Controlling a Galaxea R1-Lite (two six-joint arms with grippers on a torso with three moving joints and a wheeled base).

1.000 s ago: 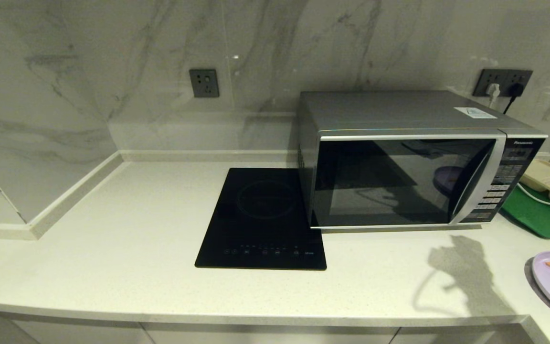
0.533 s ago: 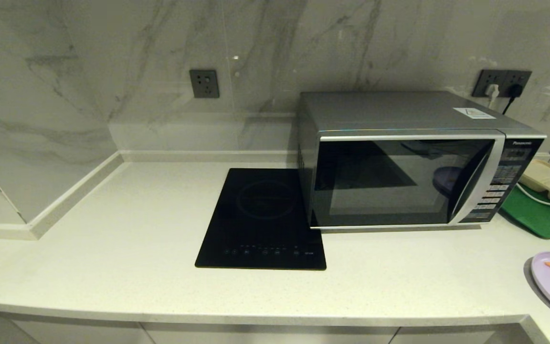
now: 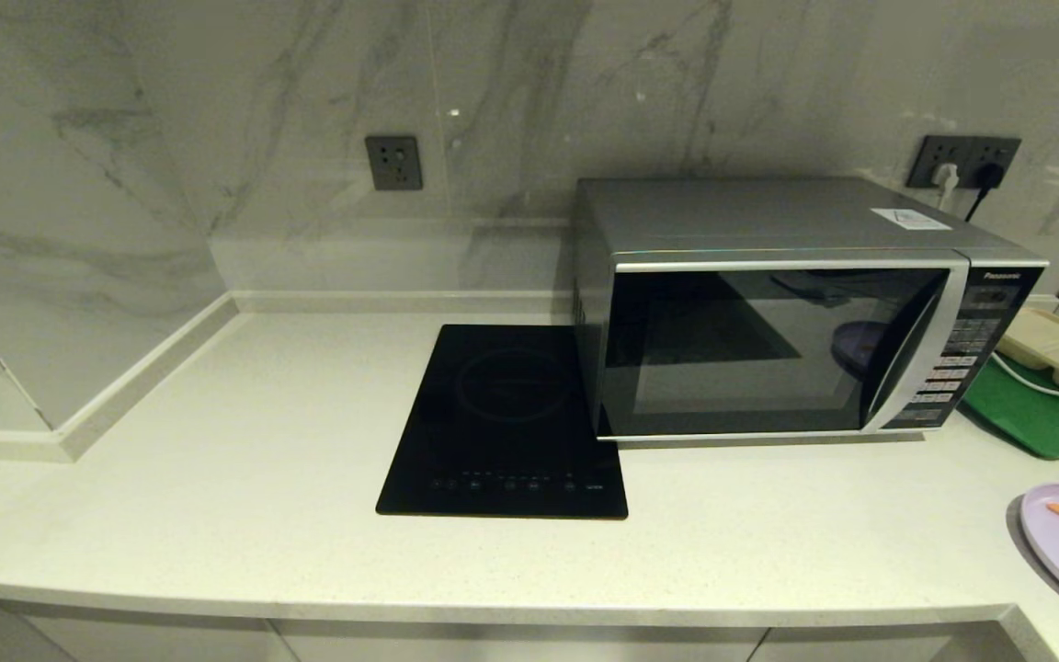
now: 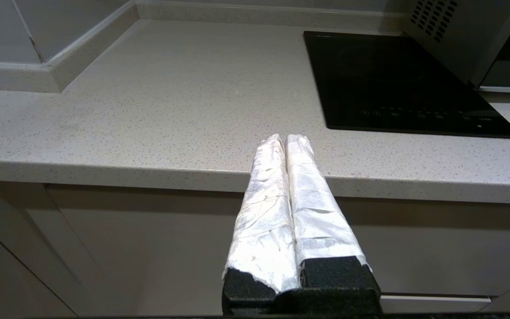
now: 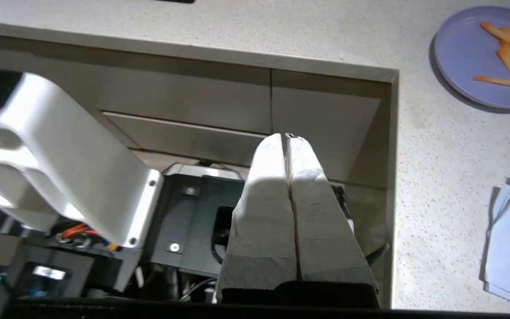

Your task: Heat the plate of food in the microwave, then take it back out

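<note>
On the pale speckled stone counter, the big silver-grey Panasonic microwave is sitting w/ its dark glass door shut, just right of the flat black induction hob, while the round pale lavender plate of orange-yellow fry sticks is lying well apart from it near the counter's right front edge. Left gripper is held level above counter height at the counter's front edge, white-wrapped fingers pressed together on nothing. Right gripper is hovering above counter level in front of the cabinet fronts, near the plate but apart from it, fingers also pressed together & holding nothing.
</note>
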